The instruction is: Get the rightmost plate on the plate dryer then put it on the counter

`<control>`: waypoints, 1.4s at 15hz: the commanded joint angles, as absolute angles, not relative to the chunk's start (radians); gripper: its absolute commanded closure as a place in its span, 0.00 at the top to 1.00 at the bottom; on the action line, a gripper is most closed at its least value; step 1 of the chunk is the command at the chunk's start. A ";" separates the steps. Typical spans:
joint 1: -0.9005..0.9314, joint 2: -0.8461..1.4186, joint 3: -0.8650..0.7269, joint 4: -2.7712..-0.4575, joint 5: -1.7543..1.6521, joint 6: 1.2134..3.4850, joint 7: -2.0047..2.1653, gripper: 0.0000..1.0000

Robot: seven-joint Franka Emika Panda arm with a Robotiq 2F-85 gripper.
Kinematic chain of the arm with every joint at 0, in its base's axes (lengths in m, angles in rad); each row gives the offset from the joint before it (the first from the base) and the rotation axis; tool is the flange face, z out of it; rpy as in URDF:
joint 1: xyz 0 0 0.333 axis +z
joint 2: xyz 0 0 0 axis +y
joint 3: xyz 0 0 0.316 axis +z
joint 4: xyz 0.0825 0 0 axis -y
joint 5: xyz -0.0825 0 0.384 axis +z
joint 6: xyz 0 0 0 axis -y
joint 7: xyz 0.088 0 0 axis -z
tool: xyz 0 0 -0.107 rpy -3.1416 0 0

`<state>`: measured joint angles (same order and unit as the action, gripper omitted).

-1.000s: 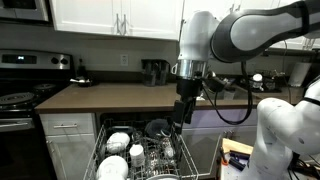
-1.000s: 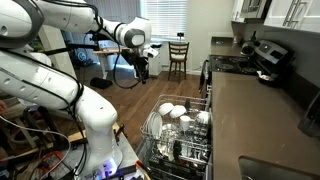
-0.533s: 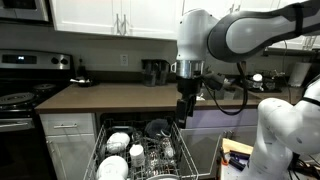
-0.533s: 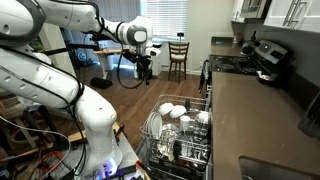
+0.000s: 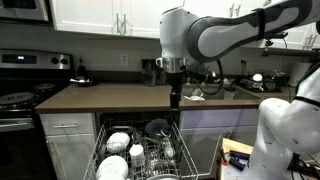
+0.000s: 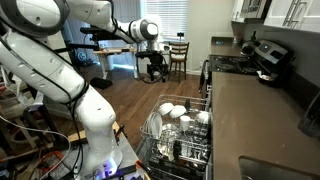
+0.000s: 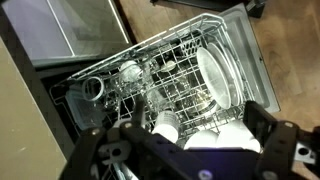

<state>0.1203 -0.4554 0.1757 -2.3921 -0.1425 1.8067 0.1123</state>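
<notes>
A long, flat, dark brown table runs over white cabinet fronts. My large white arm stretches across in front of it. Below the table edge, a wide grey wire plate dryer stands pulled out, loaded with white dishes. My black end effector hangs above the dryer, well clear of the dishes. In the wrist view its fingers stand apart. Large round white plates stand on edge at one side of the dryer.
</notes>
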 commanded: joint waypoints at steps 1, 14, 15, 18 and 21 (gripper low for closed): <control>0.114 -0.329 0.149 -2.320 -0.218 1.905 0.003 1.00; 0.119 -0.065 0.061 -2.297 -0.063 2.318 -0.232 1.00; 0.120 -0.049 0.061 -2.296 -0.032 2.327 -0.259 1.00; 0.123 -0.003 0.069 -2.292 0.073 2.333 -0.342 1.00; 0.119 0.035 0.080 -2.290 0.148 2.320 -0.405 1.00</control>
